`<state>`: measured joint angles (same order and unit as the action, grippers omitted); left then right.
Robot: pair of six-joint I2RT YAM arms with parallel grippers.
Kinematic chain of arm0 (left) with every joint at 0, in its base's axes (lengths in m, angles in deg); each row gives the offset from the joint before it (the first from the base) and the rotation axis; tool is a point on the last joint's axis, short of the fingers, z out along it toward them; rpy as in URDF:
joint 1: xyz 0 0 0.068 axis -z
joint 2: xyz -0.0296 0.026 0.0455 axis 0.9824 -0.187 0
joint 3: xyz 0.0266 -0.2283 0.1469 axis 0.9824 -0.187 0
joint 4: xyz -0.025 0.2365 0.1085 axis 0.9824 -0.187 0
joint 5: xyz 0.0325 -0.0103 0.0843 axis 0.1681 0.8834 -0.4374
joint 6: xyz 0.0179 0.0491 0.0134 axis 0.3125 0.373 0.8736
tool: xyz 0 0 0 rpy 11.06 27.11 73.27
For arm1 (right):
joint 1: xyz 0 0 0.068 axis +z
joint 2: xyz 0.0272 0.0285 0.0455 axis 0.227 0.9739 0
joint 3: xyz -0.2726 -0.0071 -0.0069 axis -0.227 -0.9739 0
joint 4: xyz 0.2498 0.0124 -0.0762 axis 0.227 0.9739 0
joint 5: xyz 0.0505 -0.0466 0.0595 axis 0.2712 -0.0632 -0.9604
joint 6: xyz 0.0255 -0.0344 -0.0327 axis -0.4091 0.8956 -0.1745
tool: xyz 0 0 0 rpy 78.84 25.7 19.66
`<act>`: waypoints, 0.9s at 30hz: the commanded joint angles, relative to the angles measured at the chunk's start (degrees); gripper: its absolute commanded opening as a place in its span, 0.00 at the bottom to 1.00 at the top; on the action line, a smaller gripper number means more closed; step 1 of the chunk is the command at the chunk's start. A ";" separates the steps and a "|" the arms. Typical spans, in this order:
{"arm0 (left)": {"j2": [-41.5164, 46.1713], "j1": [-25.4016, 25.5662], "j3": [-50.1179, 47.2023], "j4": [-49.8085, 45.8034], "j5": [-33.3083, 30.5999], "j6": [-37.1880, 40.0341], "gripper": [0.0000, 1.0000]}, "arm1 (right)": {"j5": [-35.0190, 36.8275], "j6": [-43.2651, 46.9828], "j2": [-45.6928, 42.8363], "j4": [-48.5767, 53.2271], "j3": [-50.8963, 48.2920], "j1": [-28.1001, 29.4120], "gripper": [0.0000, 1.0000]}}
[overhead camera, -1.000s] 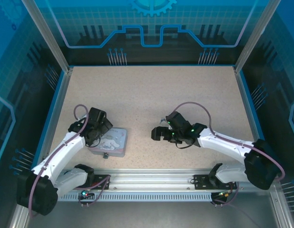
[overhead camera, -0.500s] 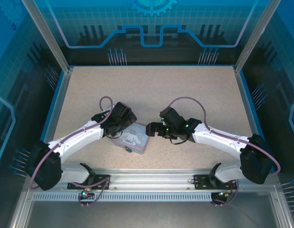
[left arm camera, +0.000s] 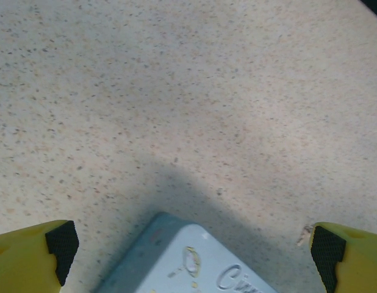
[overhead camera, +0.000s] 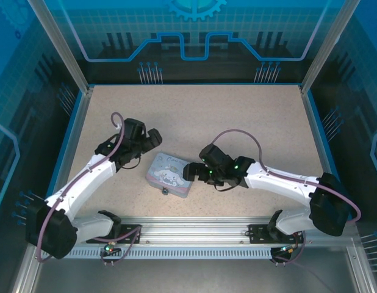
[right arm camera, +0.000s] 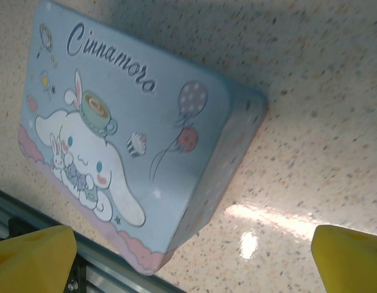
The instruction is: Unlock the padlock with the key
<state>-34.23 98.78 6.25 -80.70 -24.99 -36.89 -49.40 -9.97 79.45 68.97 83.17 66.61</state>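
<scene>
I've got the bench, a speckled beige board, w/ both arms reaching over its near half. The pastel tin lies flat approx. mid-bench between the two end effectors, its lid w/ the white cartoon figure facing up. L end effector sits just beyond the tin's far-left corner, apart from it. On the L wrist cam its fingers are spread wide w/ a tin corner between them, pinching nothing. R end effector is just beside the tin's right end. On the R wrist cam its yellow fingertips are also far apart, gripping nothing. The padlock is a tiny dark blob at the tin's near edge, too small for me to read detail.
</scene>
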 commanded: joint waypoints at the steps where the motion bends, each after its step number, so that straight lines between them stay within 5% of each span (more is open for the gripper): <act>1: -2.73 -2.43 -1.70 1.05 6.03 7.38 0.99 | 1.71 -4.28 1.83 0.00 0.95 2.43 1.00; 12: -6.22 -4.14 -3.34 5.15 11.17 10.15 0.99 | -2.45 -7.44 11.06 -2.70 7.73 3.13 1.00; 27: -7.16 -6.44 -5.55 9.00 15.13 5.81 0.99 | -13.10 -14.51 21.15 -12.86 15.50 -5.28 1.00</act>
<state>-40.61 93.16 1.72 -73.25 -12.36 -29.26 -59.22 -22.23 98.82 59.05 95.15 62.57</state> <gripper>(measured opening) 0.989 0.998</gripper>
